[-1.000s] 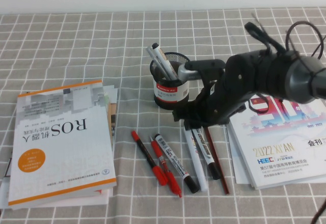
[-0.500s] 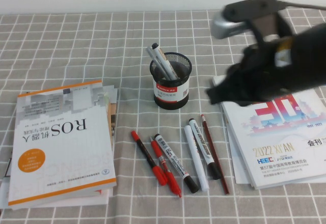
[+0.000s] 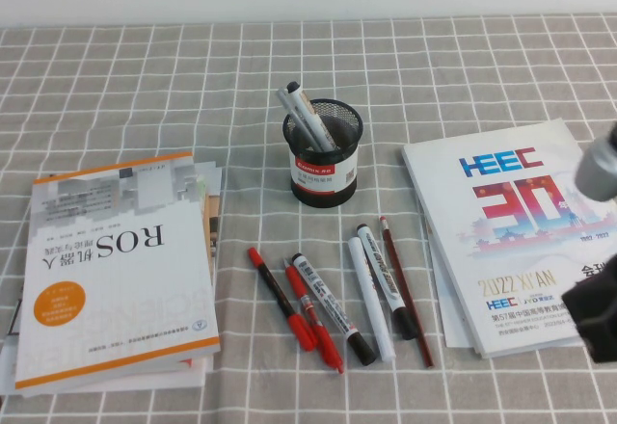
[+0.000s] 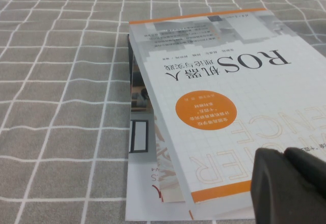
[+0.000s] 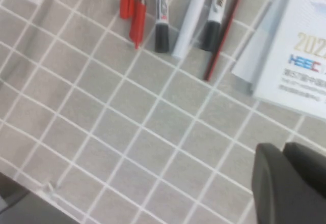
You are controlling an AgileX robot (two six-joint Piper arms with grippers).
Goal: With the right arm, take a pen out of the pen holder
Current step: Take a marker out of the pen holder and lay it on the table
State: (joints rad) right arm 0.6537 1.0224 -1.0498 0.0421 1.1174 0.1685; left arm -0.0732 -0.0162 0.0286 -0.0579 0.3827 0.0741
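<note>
Plainly, the right gripper (image 5: 284,152) has its fingers pressed together on nothing; it hangs over bare cloth near the tips of the 6 pens on the table (image 3: 371,294), and the right arm (image 3: 596,323) shows only at the table's right edge, over the magazine (image 3: 501,241). The left gripper (image 4: 284,155), fingers likewise together and empty, sits parked above the ROS book (image 3: 116,260). The pen holder (image 3: 323,154) stands upright mid-table, well apart from both grippers, with a marker (image 3: 307,116) leaning out of it.

Any further reach carries risk: closed fingers would butt the marker or the mesh rim and could tip the holder; a low sweep across could scatter the laid-out row.

Compared with 1 second ago, the right arm has left its crouch beside the holder, over the row, and drawn back to the right; holder, row and book lie unchanged.
</note>
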